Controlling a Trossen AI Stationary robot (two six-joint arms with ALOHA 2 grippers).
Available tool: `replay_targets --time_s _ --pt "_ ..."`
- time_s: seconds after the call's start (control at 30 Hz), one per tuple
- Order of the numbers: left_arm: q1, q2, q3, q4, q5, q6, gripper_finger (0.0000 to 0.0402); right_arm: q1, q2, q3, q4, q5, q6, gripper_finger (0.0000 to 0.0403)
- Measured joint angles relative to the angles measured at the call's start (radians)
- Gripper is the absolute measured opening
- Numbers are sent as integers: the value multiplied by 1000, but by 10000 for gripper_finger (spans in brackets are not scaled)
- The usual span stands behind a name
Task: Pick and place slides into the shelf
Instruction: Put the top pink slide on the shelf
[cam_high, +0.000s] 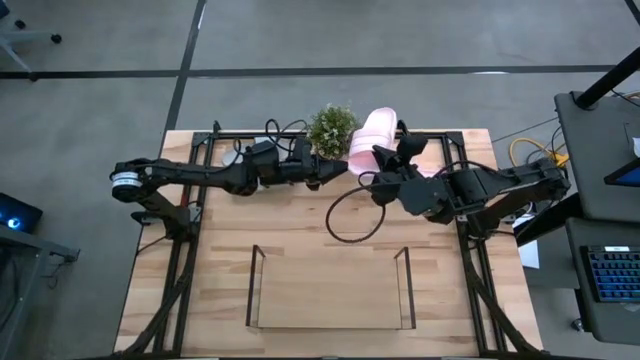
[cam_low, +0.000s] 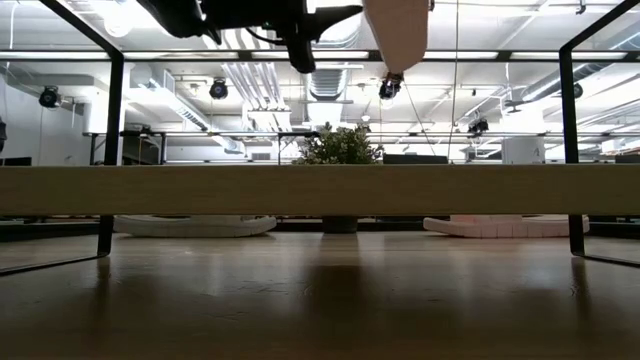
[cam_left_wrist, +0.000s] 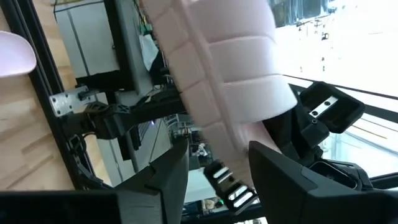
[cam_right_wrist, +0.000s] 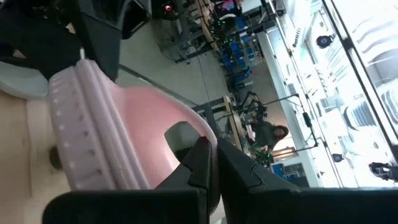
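- Both arms meet above the far half of the table (cam_high: 220, 300) in the high view. The right gripper (cam_high: 385, 165) holds one pink slide (cam_high: 372, 138), beside a small plant (cam_high: 331, 128). The shelf (cam_high: 330, 288) stands on the near half, and no slide is seen in it.
- Low view: the wooden edge of the shelf (cam_low: 320, 190) crosses the picture closest to the camera. The pink slide (cam_low: 398, 30) hangs high in the air. Two other slides, a grey one (cam_low: 195, 225) and a pink one (cam_low: 500, 226), lie on the table behind.
- Left wrist view: the fingers (cam_left_wrist: 280, 171) are half open, with the pink slide (cam_left_wrist: 230, 68) just beyond their tips.
- Right wrist view: the fingers (cam_right_wrist: 199, 165) are fully closed and pinch the strap of the pink slide (cam_right_wrist: 124, 137).
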Motion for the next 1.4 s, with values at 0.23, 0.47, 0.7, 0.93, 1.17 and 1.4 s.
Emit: replay_targets --time_s 0.23,0.47,0.7,0.93,1.17,1.4 --pt "34 -15 0 10 16 130 151 18 -46 1 4 -7 64 8" --pt "64 -92 -3 8 87 432 151 71 -94 1 10 -8 156 8" --pt "50 -267 -1 -247 126 984 151 89 -87 1 19 -8 249 8" --pt "14 -444 11 -539 -14 1210 151 95 -62 1 31 -17 342 8" --pt "9 -616 6 -691 -89 1219 151 139 13 1 225 -58 193 8" --pt "-27 -684 18 -805 -84 1307 151 137 112 1 365 -35 100 8"
